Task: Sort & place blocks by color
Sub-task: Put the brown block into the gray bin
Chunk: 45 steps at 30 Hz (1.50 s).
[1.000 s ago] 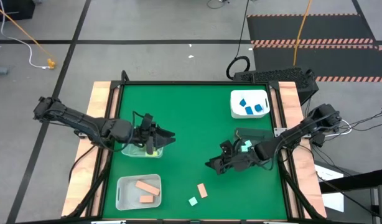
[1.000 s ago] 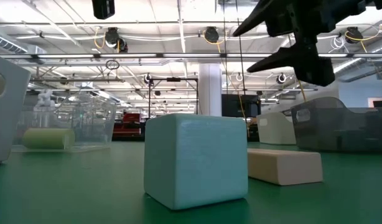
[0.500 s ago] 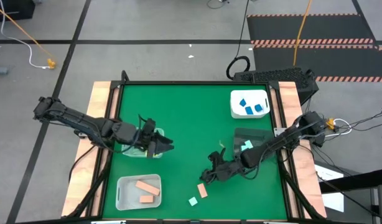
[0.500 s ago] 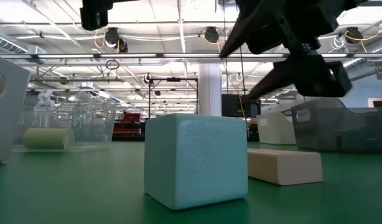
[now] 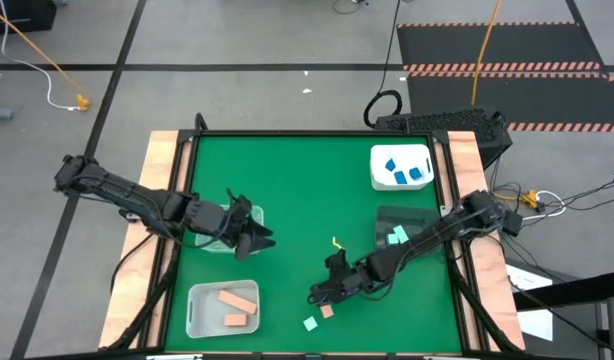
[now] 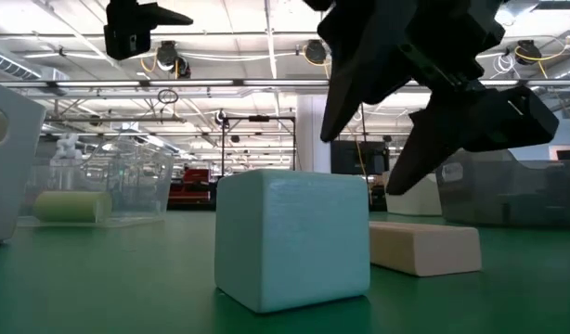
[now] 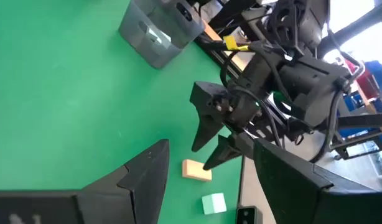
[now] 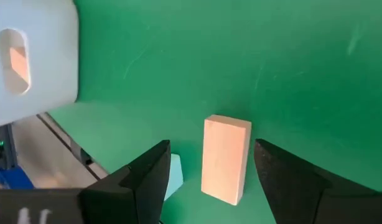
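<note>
R gripper lower, nearer peach block

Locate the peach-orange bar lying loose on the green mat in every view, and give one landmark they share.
High view: peach-orange bar near the table's front edge, partly under the right gripper.
Low view: right of centre, on the mat behind the mint cube.
Left wrist view: lower centre, below the right gripper's open fingers.
Right wrist view: centred between that gripper's own fingers.
Shared landmark: the mint cube beside it, in all four views.
</note>
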Tool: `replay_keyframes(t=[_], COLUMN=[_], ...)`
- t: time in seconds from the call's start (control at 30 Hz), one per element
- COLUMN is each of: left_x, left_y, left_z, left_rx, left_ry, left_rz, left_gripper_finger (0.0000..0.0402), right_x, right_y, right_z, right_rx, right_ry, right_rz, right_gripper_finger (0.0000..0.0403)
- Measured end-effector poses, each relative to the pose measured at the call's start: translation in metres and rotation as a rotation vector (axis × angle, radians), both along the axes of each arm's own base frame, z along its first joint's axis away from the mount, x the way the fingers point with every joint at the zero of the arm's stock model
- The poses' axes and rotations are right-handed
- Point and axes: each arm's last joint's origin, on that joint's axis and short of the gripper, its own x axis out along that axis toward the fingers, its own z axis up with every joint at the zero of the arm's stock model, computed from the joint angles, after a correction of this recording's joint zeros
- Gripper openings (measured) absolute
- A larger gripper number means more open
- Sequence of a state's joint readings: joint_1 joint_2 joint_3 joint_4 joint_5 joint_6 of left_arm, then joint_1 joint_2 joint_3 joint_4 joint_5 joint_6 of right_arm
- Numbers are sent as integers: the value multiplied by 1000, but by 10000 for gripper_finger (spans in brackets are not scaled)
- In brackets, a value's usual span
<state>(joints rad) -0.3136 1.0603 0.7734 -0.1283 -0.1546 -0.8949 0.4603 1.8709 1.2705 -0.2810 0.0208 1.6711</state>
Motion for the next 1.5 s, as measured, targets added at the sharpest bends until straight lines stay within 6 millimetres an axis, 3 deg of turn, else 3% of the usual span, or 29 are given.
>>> replay_keyframes(t=[0.43, 0.63, 1.1, 1.33, 1.5], left_x=[-7, -8, -9, -9, -10], left_y=[-15, -19, -19, -19, -20], left_z=[-4, -4, -4, -4, -6], left_rx=[37, 58, 58, 57, 48], left_ry=[34, 32, 31, 40, 54], left_rz=[-82, -109, -110, -109, -108], left_gripper_finger=[232, 232, 232, 232, 232], right_x=[10, 10, 3, 1, 2], right_y=[11, 12, 17, 13, 22], right_z=[-21, -21, -29, -5, 17], right_rx=[23, 21, -59, -189, -339], right_ry=[49, 49, 90, -39, -256], right_rz=[-42, -43, 49, 193, 364], right_gripper_finger=[219, 218, 169, 160, 160])
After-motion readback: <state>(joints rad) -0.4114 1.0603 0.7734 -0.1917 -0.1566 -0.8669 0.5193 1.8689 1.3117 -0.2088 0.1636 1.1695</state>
